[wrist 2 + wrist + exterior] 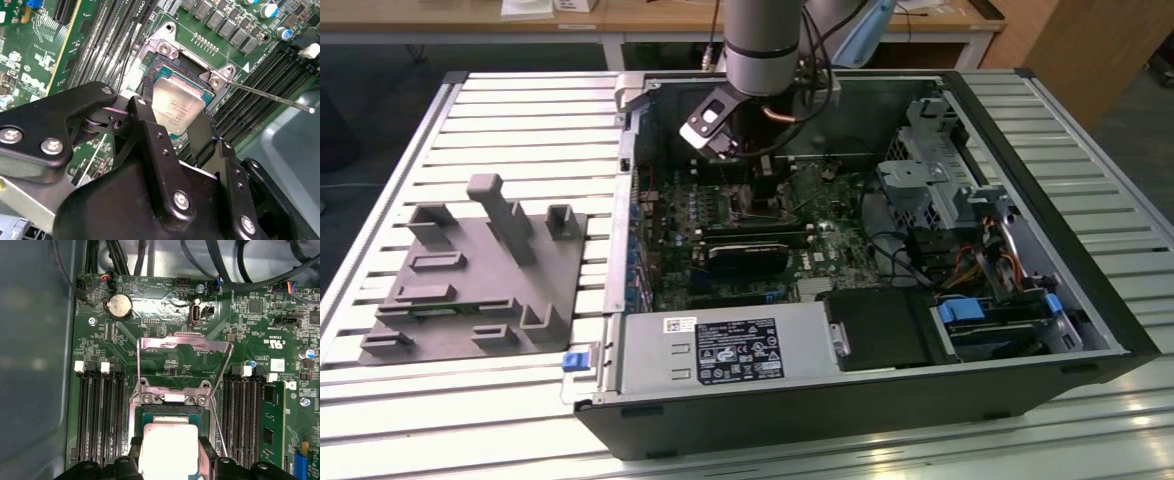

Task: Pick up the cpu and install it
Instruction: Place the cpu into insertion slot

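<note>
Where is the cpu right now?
In both wrist views the cpu is held in the gripper at the open socket, between the memory slot banks.

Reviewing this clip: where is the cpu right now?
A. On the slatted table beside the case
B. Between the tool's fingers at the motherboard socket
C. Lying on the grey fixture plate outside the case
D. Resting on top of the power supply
B. In the second wrist view the cpu sits between the fingers of the tool, directly over the socket on the motherboard.
</note>
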Controlling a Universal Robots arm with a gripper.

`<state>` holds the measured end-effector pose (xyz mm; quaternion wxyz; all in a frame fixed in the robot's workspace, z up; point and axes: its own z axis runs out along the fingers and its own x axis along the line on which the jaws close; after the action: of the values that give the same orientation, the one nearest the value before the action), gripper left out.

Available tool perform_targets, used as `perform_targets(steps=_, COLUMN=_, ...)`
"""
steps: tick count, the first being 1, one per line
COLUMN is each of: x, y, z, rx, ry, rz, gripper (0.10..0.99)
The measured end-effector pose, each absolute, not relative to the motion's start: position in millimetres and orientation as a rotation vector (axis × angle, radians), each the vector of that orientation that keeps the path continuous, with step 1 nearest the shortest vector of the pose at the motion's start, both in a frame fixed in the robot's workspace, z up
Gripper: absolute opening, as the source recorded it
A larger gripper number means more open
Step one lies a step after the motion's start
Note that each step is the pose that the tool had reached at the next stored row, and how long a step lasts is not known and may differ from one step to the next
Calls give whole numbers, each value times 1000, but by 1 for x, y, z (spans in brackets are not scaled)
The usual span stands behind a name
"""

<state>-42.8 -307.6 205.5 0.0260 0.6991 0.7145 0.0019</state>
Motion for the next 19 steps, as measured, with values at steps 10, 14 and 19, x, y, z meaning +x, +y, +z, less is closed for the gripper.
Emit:
perform_targets(steps=10, x=-43, y=-308, z=203, rx=2161, ry=2208, rz=6, gripper=525)
perform_targets(steps=14, x=-43, y=-313, z=203, rx=2185, ry=2229, rz=57, gripper=525)
perform_targets(steps=19, x=-43, y=-313, z=203, rx=2185, ry=2222, rz=49, gripper=525)
